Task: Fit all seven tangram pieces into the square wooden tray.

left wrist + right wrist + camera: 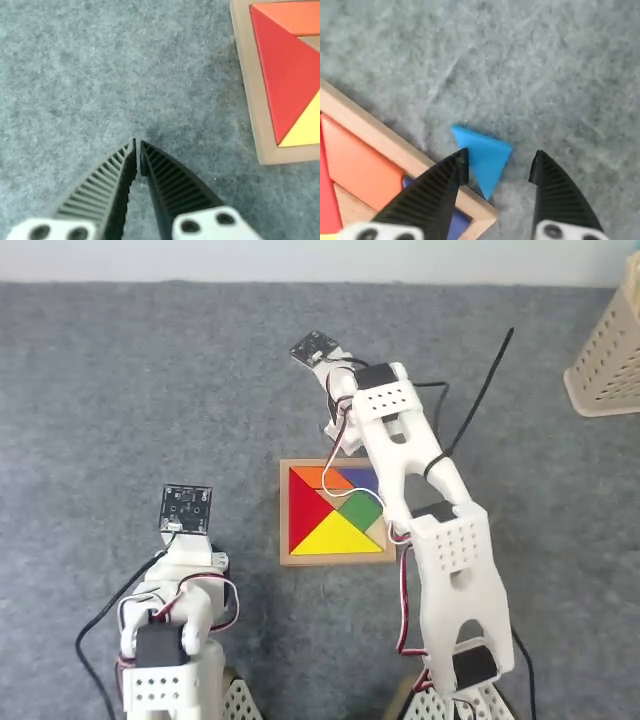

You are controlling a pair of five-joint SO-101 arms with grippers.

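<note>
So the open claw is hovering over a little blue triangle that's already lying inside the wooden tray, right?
Not quite. The blue triangle lies outside the wooden tray, on the grey carpet by its corner, as the right wrist view shows. The open right gripper does hover over it.

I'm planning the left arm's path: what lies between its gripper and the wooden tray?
Bare grey carpet and nothing else, as the left wrist view shows. The shut left gripper hangs over it, apart from the tray.
</note>
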